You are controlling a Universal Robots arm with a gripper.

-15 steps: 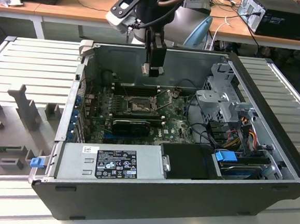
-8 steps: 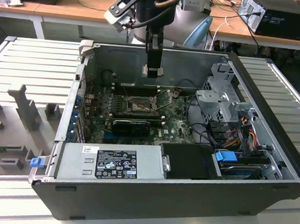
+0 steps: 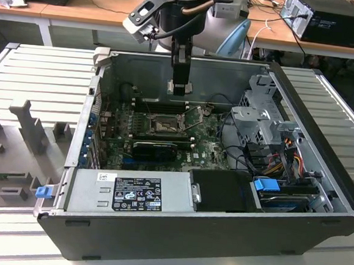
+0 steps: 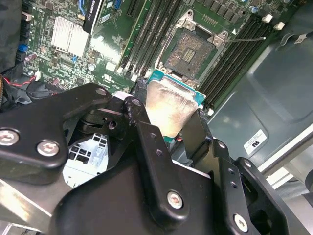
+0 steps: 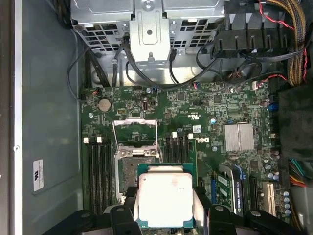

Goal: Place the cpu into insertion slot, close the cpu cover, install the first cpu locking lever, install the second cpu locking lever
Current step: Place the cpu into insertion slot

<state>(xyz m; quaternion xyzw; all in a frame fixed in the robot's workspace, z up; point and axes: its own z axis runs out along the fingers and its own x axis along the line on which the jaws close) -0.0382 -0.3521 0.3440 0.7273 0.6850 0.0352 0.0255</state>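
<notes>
Slatted grey table (image 3: 40,72), open computer case (image 3: 175,230), fixtures (image 3: 30,127)

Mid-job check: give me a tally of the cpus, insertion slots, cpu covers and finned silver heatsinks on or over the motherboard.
cpu, held by the gripper: 1
insertion slot: 1
cpu cover, open: 1
finned silver heatsink: 1
Total: 4

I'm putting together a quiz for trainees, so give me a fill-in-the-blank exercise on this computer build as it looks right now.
The gripper is shut on the ___.
The insertion slot on the green motherboard is ___, its pin field bare.
The cpu cover stands ___, not down over the slot.
Missing words: cpu; empty; open.
</notes>
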